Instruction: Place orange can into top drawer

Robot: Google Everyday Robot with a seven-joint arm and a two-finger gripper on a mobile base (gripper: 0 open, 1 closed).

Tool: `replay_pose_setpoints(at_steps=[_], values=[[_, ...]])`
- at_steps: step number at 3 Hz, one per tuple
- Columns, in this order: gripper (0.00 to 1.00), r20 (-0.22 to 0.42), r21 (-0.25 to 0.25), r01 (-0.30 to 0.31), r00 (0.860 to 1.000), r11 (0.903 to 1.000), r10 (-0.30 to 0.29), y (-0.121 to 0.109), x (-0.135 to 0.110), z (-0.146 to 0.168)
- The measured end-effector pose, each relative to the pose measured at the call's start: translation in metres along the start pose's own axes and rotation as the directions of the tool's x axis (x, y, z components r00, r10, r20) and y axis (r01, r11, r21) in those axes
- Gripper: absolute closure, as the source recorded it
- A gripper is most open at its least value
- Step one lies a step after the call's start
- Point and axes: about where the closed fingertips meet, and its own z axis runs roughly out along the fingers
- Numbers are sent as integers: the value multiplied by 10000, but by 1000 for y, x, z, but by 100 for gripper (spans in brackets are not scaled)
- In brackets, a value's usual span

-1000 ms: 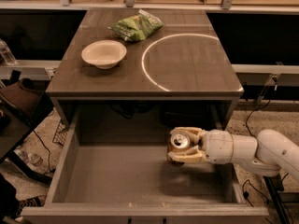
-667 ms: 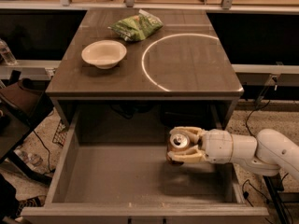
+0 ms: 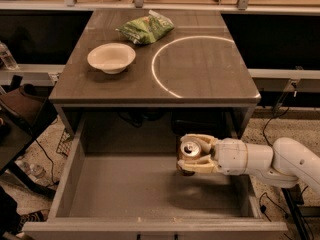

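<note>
Over the right rear part of the open top drawer [image 3: 125, 194], the tool [image 3: 185, 154] is opening around the orange can [image 3: 190, 148]. One pale finger lies along the far side of the can and the other along its near side. The can stands roughly upright, its silver top and pull tab facing up. Its lower body is hidden behind the near finger, so I cannot tell whether the base touches the drawer floor. A dark shadow lies on the floor below and just forward of the can.

The arm [image 3: 280, 161], white and rounded, reaches in from the right and crosses above the drawer's right wall, running roughly level.

The drawer is pulled out from under the surface [image 3: 210, 84] and is as wide as the cabinet. It shows a flat grey-brown floor, tall side walls and a pale front edge nearest to me.

On the surface, a cream bowl [image 3: 111, 58] sits upright on the left half. A crumpled green bag [image 3: 146, 28] lies behind it and slightly to its right, near the bowl but apart from it. A pale ring [image 3: 155, 69] is marked on the right half; the bag lies just beside its upper left arc.

At the far left edge a clear bottle [image 3: 7, 56] stands on a lower ledge. Dark cables [image 3: 42, 156] trail across the speckled floor beside the drawer's left wall.
</note>
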Motion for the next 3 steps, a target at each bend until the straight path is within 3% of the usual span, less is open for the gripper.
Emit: replay_pose_setpoints(at_steps=[1,2,3], values=[[12,14,-41,4,10000,10000,-4,0,-1,2],[0,27,-79,7,10000,10000,-7,1,-1,4],[0,27,-79,7,10000,10000,-7,1,-1,4]])
